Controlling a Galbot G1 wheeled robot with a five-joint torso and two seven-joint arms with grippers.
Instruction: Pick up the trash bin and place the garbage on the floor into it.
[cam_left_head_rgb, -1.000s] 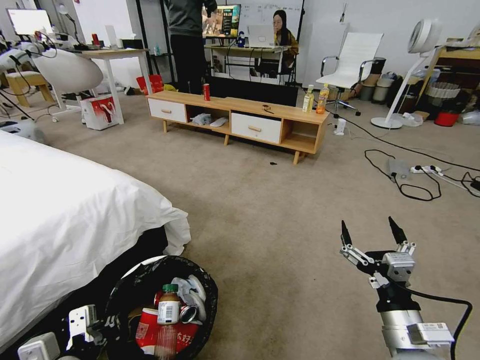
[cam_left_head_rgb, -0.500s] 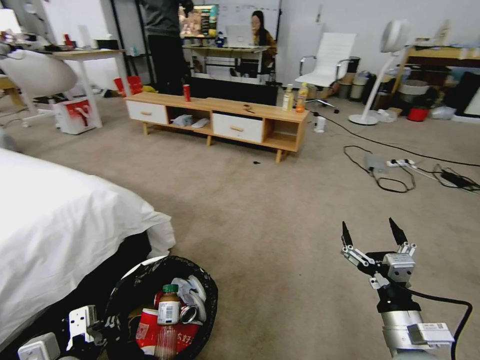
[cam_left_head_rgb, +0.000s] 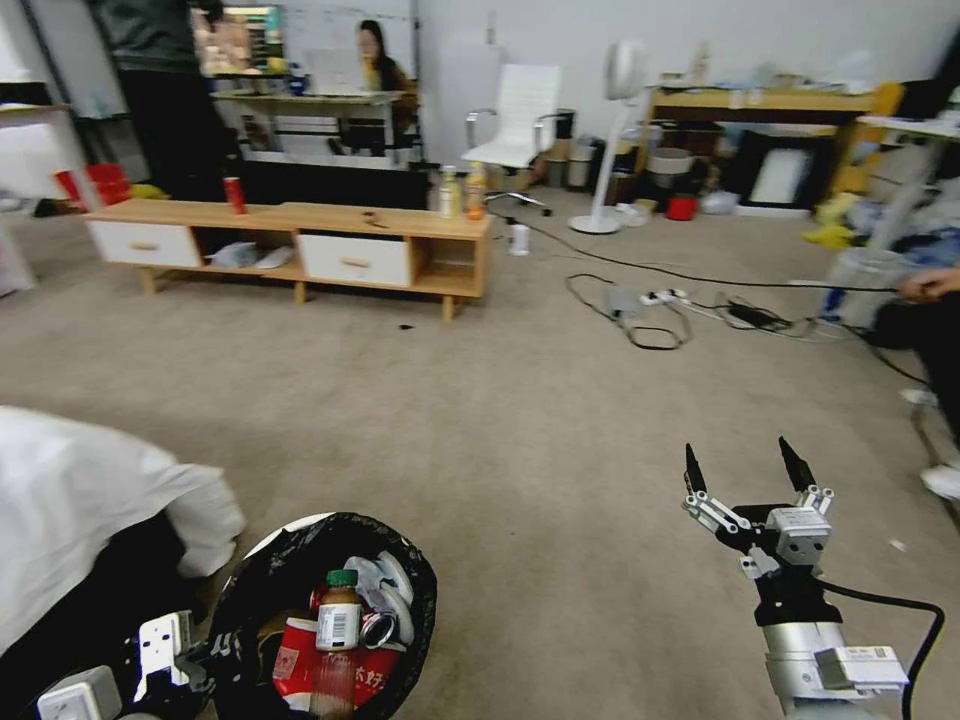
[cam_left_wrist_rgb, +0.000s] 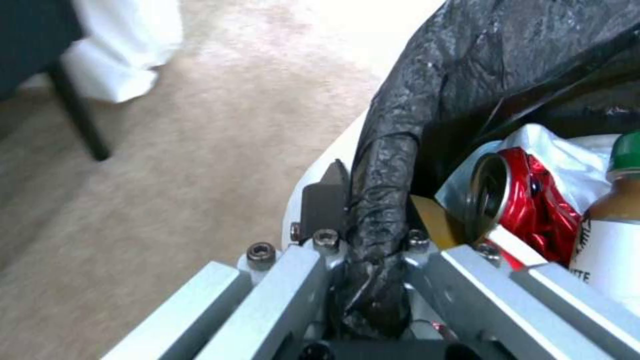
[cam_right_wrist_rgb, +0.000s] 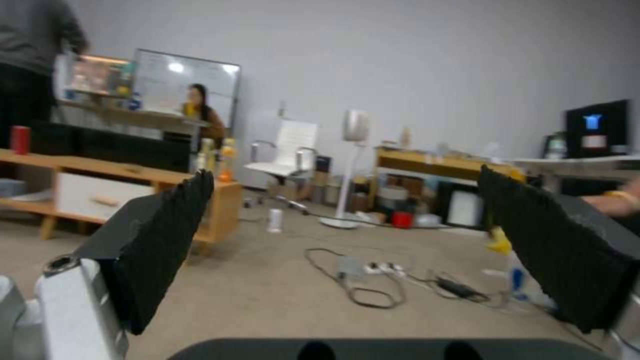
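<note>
I am holding the trash bin (cam_left_head_rgb: 330, 610) by its rim with my left gripper (cam_left_wrist_rgb: 363, 235), the fingers pinching the black bag liner (cam_left_wrist_rgb: 467, 75) folded over the white edge, down beside the corner of the white bed (cam_left_head_rgb: 90, 500). Inside the bin the garbage is sitting in a heap: a green-capped bottle (cam_left_head_rgb: 338, 608) lying on top, a crushed red can (cam_left_wrist_rgb: 527, 200) leaning against it, a red-and-white snack packet (cam_left_head_rgb: 335, 668) under them, and white tissue (cam_left_head_rgb: 385, 580) behind. My right gripper (cam_left_head_rgb: 745, 468) is hovering over the bare floor (cam_left_head_rgb: 500, 440), well apart from the bin on my right side, its two black fingers (cam_right_wrist_rgb: 167, 240) spread wide with nothing between them. Across the carpet from the bin a low wooden TV stand (cam_left_head_rgb: 300, 245) is standing, carrying an upright red can (cam_left_head_rgb: 234, 194) and two drink bottles (cam_left_head_rgb: 462, 192). Beyond the right gripper, black cables and a power strip (cam_left_head_rgb: 665, 298) are lying on the floor.
</note>
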